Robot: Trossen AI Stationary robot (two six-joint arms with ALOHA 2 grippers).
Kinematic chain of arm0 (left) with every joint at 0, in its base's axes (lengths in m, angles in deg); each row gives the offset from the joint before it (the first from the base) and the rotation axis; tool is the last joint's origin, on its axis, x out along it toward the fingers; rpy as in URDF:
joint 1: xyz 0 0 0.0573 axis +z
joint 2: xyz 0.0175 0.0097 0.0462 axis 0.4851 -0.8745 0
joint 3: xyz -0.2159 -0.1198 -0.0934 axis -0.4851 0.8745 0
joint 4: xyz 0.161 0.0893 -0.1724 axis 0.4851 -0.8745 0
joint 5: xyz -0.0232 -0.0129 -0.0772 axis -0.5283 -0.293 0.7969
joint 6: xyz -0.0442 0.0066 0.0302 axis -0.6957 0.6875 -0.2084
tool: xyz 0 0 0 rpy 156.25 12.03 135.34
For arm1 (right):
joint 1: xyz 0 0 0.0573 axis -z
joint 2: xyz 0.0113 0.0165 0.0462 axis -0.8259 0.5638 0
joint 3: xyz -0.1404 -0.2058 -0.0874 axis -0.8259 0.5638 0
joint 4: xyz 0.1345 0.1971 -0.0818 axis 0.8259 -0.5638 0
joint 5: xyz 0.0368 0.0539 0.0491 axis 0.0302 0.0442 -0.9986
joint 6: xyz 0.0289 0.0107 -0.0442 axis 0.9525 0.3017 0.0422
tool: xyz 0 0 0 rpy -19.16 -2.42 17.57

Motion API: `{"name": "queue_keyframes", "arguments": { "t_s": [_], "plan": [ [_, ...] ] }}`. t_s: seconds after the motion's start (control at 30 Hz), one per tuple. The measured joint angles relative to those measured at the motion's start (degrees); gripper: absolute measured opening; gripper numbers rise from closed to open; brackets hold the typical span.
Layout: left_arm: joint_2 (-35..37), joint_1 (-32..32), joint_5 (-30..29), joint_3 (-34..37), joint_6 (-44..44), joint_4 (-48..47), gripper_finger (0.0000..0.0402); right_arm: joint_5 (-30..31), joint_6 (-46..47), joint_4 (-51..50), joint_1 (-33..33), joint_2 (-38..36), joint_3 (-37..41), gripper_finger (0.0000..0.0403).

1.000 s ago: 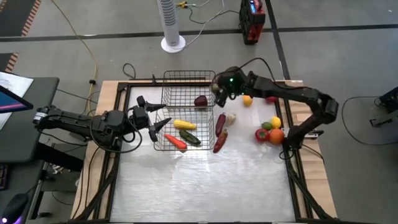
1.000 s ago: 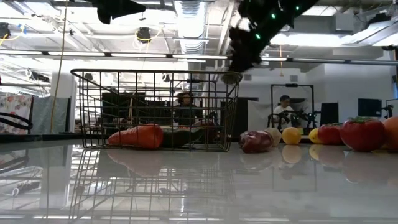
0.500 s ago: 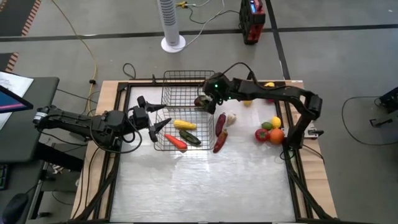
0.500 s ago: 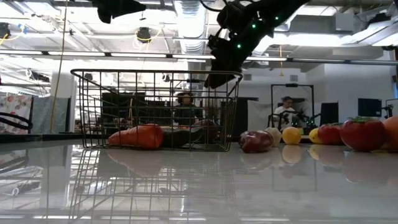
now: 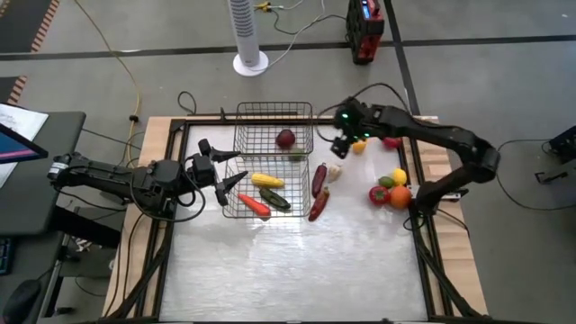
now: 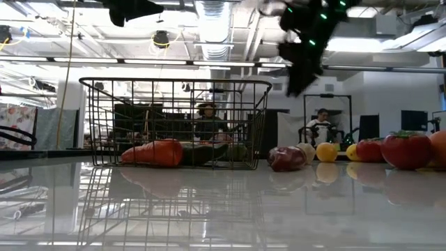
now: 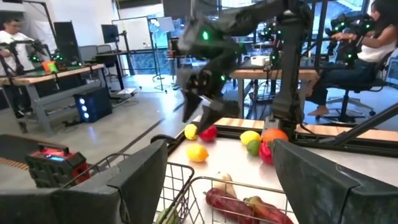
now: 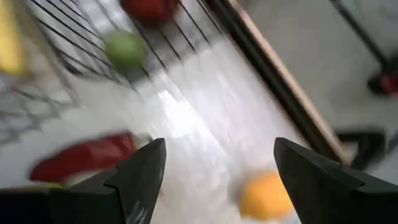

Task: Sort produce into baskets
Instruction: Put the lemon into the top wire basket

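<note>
One black wire basket (image 5: 237,171) stands at the table's far middle; a second basket stands just in front of it. In it lie a yellow corn (image 5: 267,180), a green long vegetable (image 5: 276,199) and an orange carrot (image 5: 254,205); in the far one lie a dark red round fruit (image 5: 285,139) and a small green fruit (image 8: 125,48). My right gripper (image 5: 340,144) hangs open and empty just right of the baskets, above the table (image 6: 301,66). My left gripper (image 5: 230,167) is open above the baskets' left side. My left gripper comes level from the table's left, its open fingers high above the baskets' left rims (image 7: 186,177).
Right of the baskets lie two dark red long vegetables (image 5: 319,178) (image 5: 318,205), a whitish bulb (image 5: 333,171), a yellow fruit (image 5: 358,144), a red one (image 5: 392,141), and a yellow, green, red and orange cluster (image 5: 389,191). The table's near half (image 5: 297,261) is bare.
My right gripper swung left and down over the far basket's right side, then rose and went back toward the table's right edge, and now hangs just outside the baskets. My left arm has kept still.
</note>
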Motion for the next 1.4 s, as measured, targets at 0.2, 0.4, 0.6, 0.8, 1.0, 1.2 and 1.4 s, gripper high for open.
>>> {"name": "queue_keyframes", "arguments": {
  "t_s": [0.2, 0.4, 0.6, 0.8, 1.0, 1.2, 1.4],
  "plan": [
    [0.0, 0.0, 0.9, 0.0, -1.4, 0.1, 0.0279, 0.1, 4.4, 6.1, 8.6, -6.0, 15.8, 0.033],
    [0.0, 0.0, 1.0, 0.0, -1.4, 0.5, 0.0279, -0.3, 8.1, 12.6, 13.0, -6.1, 23.0, 0.0341],
    [0.0, 0.0, 0.9, 0.0, -0.3, 0.3, 0.0279, -3.0, 12.8, 19.1, 14.4, -4.2, 25.3, 0.0347],
    [0.0, 0.1, 0.6, 0.0, 0.0, -0.1, 0.0279, -0.3, 13.3, 21.4, 14.5, 1.8, 25.4, 0.0346],
    [0.0, 0.1, 0.6, 0.0, 0.0, -0.1, 0.0279, -0.8, 13.0, 26.5, 13.0, 8.4, 25.4, 0.0345],
    [0.0, 0.1, 0.5, 0.0, 0.0, -0.2, 0.0279, 0.2, 10.1, 28.7, 13.1, 9.7, 25.4, 0.0333],
    [0.0, 0.1, 0.5, 0.0, 0.0, -0.2, 0.0279, 0.3, 6.6, 30.4, 13.1, 6.4, 25.4, 0.0315]
  ]
}}
